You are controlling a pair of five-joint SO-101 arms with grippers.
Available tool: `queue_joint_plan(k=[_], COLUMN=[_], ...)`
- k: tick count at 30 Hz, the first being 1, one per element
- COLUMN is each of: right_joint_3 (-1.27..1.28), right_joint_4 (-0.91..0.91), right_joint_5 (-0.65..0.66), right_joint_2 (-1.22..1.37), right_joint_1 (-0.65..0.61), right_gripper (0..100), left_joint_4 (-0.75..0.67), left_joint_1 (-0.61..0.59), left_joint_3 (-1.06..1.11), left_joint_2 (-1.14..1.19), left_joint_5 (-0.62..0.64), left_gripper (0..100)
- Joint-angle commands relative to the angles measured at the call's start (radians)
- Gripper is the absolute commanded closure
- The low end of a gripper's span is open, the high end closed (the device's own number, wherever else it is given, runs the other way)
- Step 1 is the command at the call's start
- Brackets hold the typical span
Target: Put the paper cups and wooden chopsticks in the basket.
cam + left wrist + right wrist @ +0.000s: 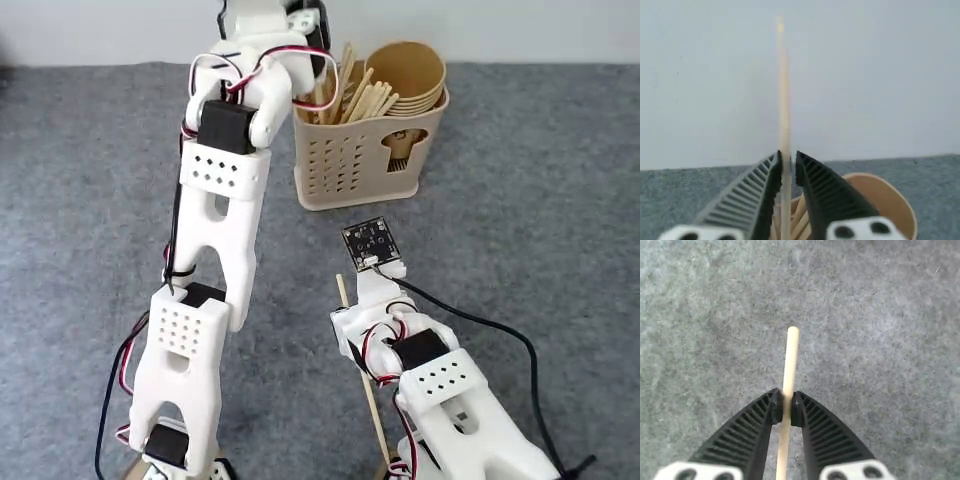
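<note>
The left end effector (786,161) pinches an upright chopstick (784,100) just above the basket (360,165) — inside it stand stacked paper cups (405,72) and a bundle of chopsticks (368,100). The right end effector (785,404) is clamped on a second chopstick (790,360) — grey counter (540,220) beneath, in front of the basket.

No readable text, labels, numbers, signs — none anywhere.
</note>
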Motion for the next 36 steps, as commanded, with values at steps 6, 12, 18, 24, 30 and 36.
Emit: queue_joint_plan(k=[6,12,18,24,30,36], right_joint_3=[-0.008,-0.008,-0.008,-0.008,-0.008,-0.008], right_joint_4=[-0.018,-0.016,-0.012,-0.012,-0.01,-0.01], right_joint_5=[0.014,0.014,0.012,0.012,0.009,0.008], right_joint_2=[-0.025,-0.025,-0.025,-0.025,-0.025,-0.031], right_joint_1=[0.013,0.013,0.008,0.008,0.012,0.012], right_gripper=[99.1,99.1,99.1,99.1,99.1,99.1], left_joint_4=[0.167,0.259,0.509,0.603,0.603,0.589], left_joint_1=[0.005,0.002,-0.002,-0.072,-0.123,-0.158], left_joint_3=[-0.004,-0.004,-0.004,0.067,0.381,0.894], left_joint_2=[-0.137,-0.258,-0.376,-0.465,-0.62,-0.901], left_joint_5=[-0.008,-0.008,-0.008,-0.026,-0.104,-0.115], left_gripper=[86,86,86,89,99,99])
